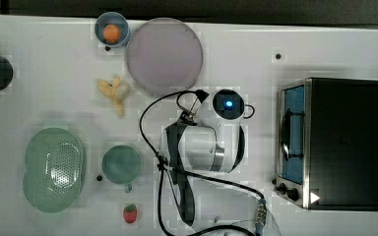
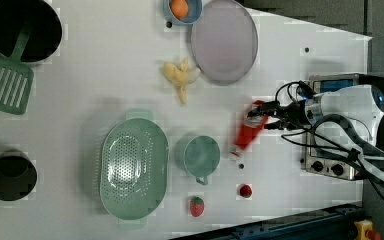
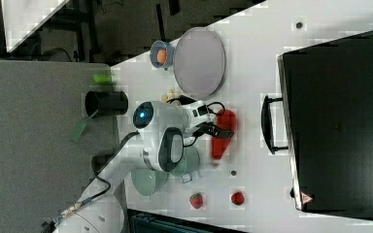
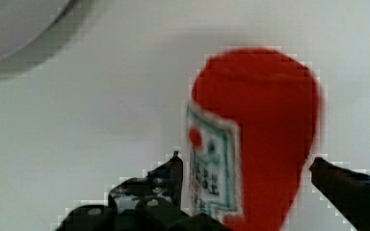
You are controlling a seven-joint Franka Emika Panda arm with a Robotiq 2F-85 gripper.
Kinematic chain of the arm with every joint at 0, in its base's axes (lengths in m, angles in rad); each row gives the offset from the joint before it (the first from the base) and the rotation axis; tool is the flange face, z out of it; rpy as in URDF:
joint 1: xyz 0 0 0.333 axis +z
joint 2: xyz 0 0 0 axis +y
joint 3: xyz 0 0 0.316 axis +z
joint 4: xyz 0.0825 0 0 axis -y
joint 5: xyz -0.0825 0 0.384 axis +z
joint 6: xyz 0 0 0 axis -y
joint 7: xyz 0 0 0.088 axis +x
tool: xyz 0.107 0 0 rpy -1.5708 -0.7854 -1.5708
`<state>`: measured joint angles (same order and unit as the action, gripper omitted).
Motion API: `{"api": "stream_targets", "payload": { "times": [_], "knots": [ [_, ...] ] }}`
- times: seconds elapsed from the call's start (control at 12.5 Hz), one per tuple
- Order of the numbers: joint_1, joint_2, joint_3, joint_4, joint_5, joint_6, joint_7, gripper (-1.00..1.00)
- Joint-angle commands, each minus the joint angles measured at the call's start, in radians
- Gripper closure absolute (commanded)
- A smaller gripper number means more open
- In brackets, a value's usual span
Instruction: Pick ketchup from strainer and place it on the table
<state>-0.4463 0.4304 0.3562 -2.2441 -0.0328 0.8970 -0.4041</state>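
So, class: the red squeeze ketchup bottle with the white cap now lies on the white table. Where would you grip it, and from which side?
Grip the red squeeze ketchup bottle across its labelled middle, coming straight down from above. It lies flat on the white table, so its long sides are exposed, and the body there looks narrow enough to fit between the fingers. The open hand already straddles it this way.

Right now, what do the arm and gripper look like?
The arm is glossy white with dark grey joint bands and a round cap lit blue. Black cables loop along it, ending in a metal plug. The gripper has black fingers.
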Motion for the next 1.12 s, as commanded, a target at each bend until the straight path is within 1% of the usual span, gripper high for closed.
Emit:
{"api": "stream_targets", "payload": {
  "times": [0.08,0.32,0.64,0.96,1.12],
  "knots": [
    [-0.009,-0.079,0.004,0.03,0.008,-0.013,-0.043,-1.0],
    [-0.009,-0.186,0.013,0.086,0.014,-0.086,0.02,-1.0],
    [-0.009,-0.325,0.016,0.253,0.014,-0.378,0.175,-1.0],
    [-0.007,-0.389,0.018,0.436,0.015,-0.59,0.316,-1.0],
    [-0.003,-0.392,0.026,0.504,0.024,-0.641,0.382,-1.0]
  ]
}}
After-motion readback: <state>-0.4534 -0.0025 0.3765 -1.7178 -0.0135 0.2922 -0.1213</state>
